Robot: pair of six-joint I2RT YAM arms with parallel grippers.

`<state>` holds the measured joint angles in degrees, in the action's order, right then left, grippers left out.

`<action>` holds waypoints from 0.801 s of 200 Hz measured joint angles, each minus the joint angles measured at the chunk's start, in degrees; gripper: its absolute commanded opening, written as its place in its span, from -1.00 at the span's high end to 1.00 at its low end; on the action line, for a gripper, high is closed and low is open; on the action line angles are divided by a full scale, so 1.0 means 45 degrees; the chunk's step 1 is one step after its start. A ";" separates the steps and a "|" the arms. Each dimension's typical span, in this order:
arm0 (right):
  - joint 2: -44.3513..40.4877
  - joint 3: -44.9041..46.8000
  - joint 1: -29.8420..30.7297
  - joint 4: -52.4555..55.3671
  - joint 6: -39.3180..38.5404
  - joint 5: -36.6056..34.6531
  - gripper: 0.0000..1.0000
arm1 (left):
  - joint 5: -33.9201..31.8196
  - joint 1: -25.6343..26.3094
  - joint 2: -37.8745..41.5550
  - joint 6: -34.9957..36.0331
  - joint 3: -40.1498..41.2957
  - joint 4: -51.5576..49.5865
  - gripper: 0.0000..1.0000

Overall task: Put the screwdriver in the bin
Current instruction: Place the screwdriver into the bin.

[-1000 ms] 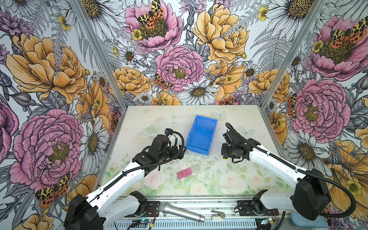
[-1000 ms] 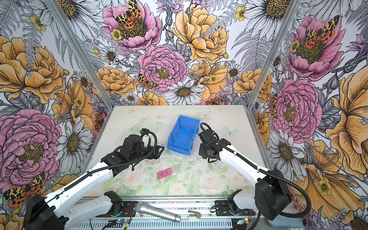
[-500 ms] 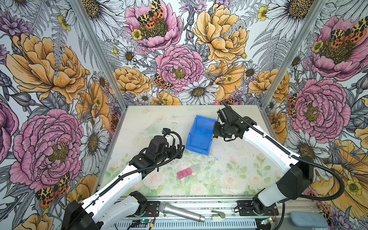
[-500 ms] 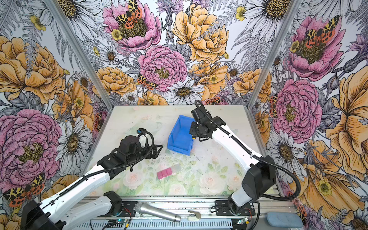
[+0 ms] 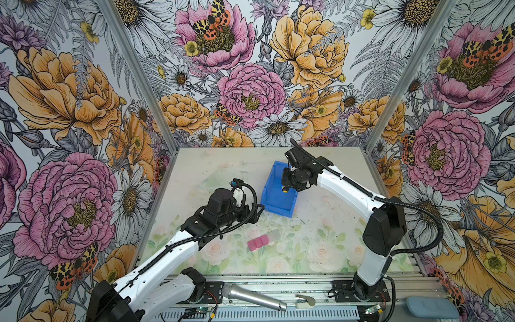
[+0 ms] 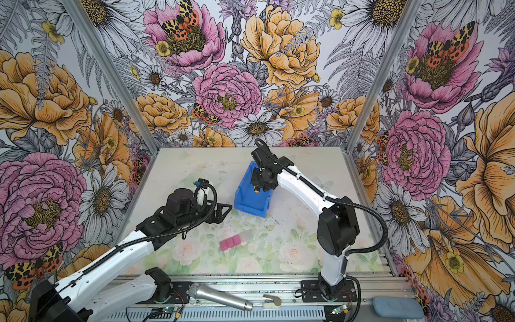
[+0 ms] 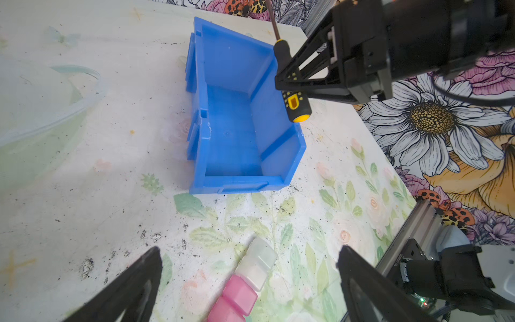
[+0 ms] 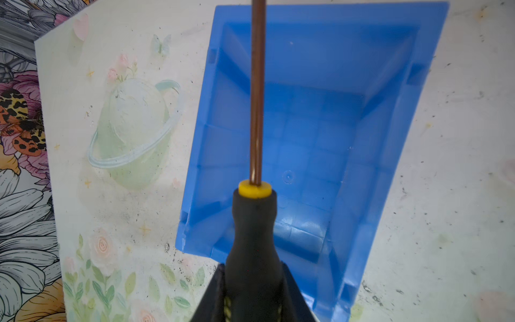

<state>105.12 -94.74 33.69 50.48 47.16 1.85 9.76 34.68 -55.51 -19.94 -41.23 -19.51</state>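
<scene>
- Right fingers (image 8: 294, 304) are clamped on the screwdriver (image 8: 252, 231). One sits on each side of the black handle, and the shaft runs out ahead of them.
- The left wrist view shows the grip at mid-handle on the screwdriver (image 7: 282, 54). The yellow end cap hangs below the right fingers (image 7: 312, 83) and the shaft slants up above them.
- The screwdriver is held in the air over the bin (image 7: 239, 185), not lying in it. In both top views the yellow cap (image 5: 284, 191) (image 6: 256, 191) sits over the bin's inside, near the middle of its width.
- The bin (image 5: 278, 211) (image 6: 248, 207) stands on the tabletop (image 5: 320, 223) just toward 12 o'clock of the middle. Nothing shows on its floor.
- Left fingers (image 7: 131, 290) are spread wide apart and hold nothing. They are low over the tabletop, at about 8 o'clock of the bin.
- Counts: one screwdriver, one bin, one microphone (image 5: 252, 297), two arms.
- Three pink blocks (image 6: 230, 242) lie in a row at about 6 o'clock of the bin, well apart from it.
- The microphone lies on the front rail at the 6 o'clock edge.
- Both wrist views show the yellow collar where the shaft meets the handle, and only the right one shows the shaft crossing the bin (image 8: 211, 139).
- Only the left wrist view shows the yellow markings on the handle. It also shows pale clear blocks (image 7: 259, 262) continuing the pink row.
- The top views show only the cap, with the rest hidden under the right wrist.
</scene>
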 measured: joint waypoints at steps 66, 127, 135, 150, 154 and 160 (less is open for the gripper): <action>0.1608 -0.0233 0.0117 -0.0461 -0.0005 0.0087 0.97 | 0.0039 0.0058 -0.0092 -0.0005 0.0000 0.0015 -0.97; 0.2584 -0.0840 0.0199 -0.0821 -0.0015 0.0068 0.79 | 0.0053 0.0272 -0.0121 -0.0010 0.0000 0.0233 -0.97; 0.2642 -0.0845 0.0204 -0.0879 -0.0015 0.0029 0.75 | 0.0083 0.0340 -0.0170 -0.0005 0.0000 0.0306 -0.97; 0.2676 -0.0845 0.0199 -0.0937 -0.0015 0.0019 0.72 | 0.0092 0.0515 -0.0296 -0.0005 0.0000 0.0398 -0.97; 0.2676 -0.0845 0.0199 -0.0942 -0.0015 0.0015 0.71 | 0.0092 0.0563 -0.0340 -0.0005 0.0000 0.0398 -0.97; 0.2676 -0.0850 0.0199 -0.0962 -0.0015 -0.0010 0.70 | 0.0092 0.0617 -0.0379 -0.0005 0.0000 0.0393 -0.97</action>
<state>117.16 -98.56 34.59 46.15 47.09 1.80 10.17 37.45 -57.21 -19.97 -41.23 -17.74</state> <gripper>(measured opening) 0.272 0.986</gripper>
